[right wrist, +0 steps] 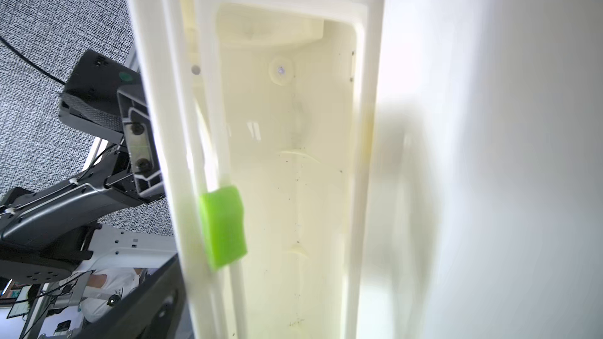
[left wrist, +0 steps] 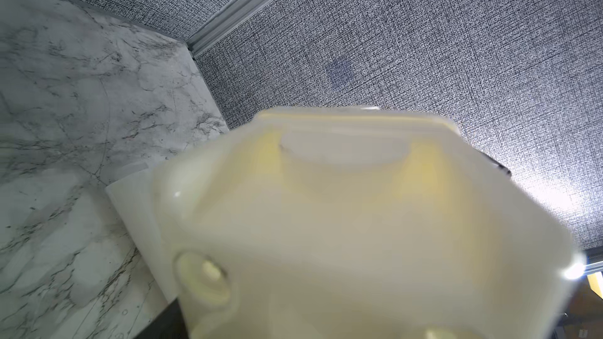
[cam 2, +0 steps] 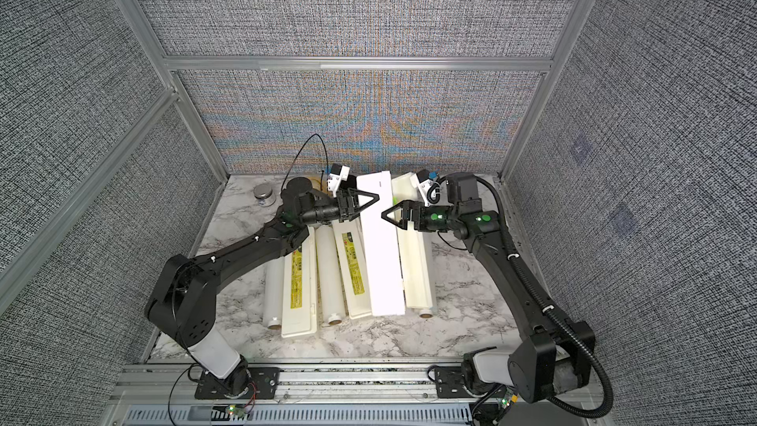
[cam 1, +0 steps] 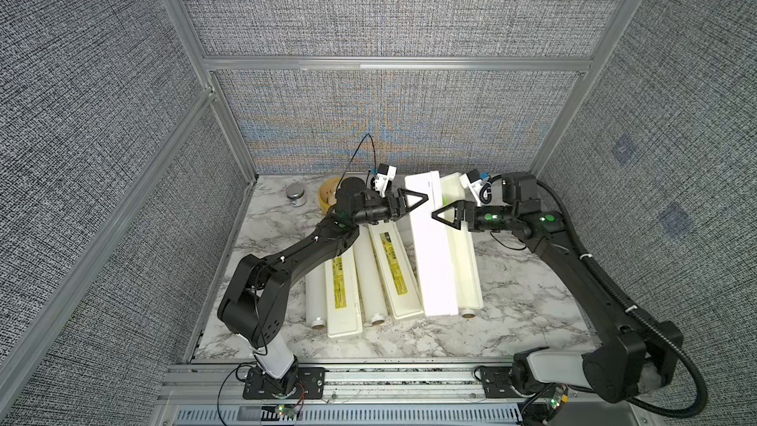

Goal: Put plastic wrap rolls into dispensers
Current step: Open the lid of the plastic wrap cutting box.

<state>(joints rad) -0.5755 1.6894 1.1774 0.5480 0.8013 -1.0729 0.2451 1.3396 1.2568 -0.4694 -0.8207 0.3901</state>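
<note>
Since both claws are seen edge on in both top views, little of their jaws is shown. The right gripper [cam 1: 437, 215] is held with its jaws spread wide and nothing pinched between them, its tip close to the inner face of a raised lid [cam 1: 434, 264]. The left gripper [cam 1: 422, 198] is placed at the outer side of that lid, near its far end. Whether the lid is clamped or only touched cannot be told, as the left wrist view is filled by a blurred cream surface.

Under the right gripper the open dispenser [cam 1: 467, 276] is laid out lengthwise. Its bare cream trough is shown in the right wrist view, with a green slider [right wrist: 223, 226] on one rim. At its near end the brown core of one plastic wrap roll [cam 1: 468, 313] is glimpsed; the rest of that roll is hidden.

Toward the left arm's side, a closed dispenser [cam 1: 394, 272] and a second closed dispenser [cam 1: 343, 297], both yellow-labelled, are laid on the marble table [cam 1: 512, 288]. A second roll [cam 1: 368, 276] is lodged between them and a third roll [cam 1: 315, 297] is laid at the outer edge. At the back, a yellow basket [cam 1: 325, 196] and a small tin [cam 1: 295, 193] are set.
</note>
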